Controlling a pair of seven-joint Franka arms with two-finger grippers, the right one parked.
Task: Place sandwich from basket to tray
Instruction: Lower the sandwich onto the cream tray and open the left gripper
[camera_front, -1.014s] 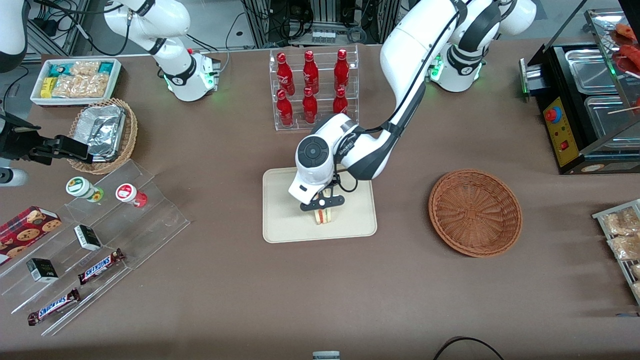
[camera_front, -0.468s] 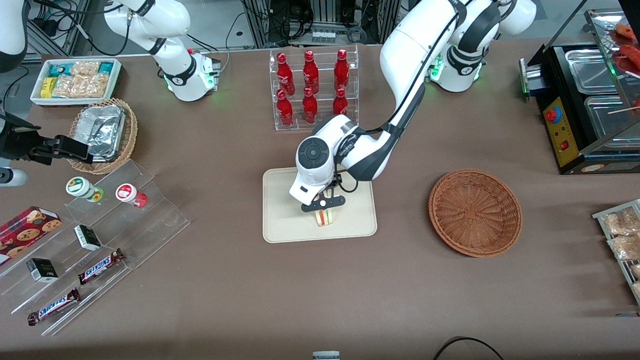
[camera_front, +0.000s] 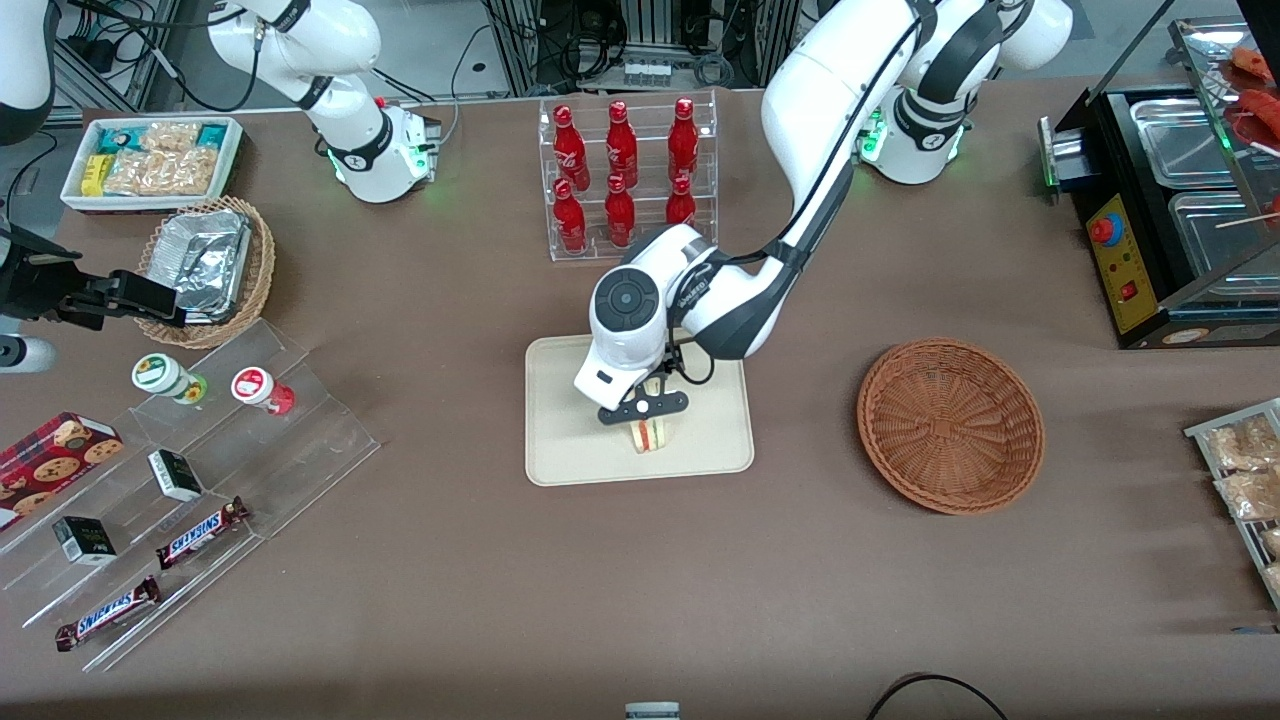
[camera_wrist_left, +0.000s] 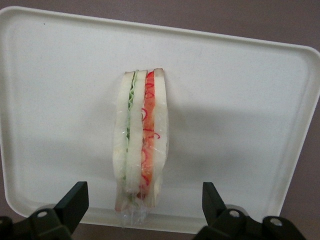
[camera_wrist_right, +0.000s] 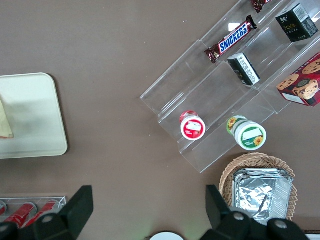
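The gripper (camera_front: 645, 407) hangs just above the sandwich (camera_front: 652, 434), which stands on the tray (camera_front: 570, 440), well apart from the empty reddish-brown basket (camera_front: 950, 425)

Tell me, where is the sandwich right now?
The sandwich stands on its edge on the cream tray, near the tray's middle. The hand is open just above it, not touching.
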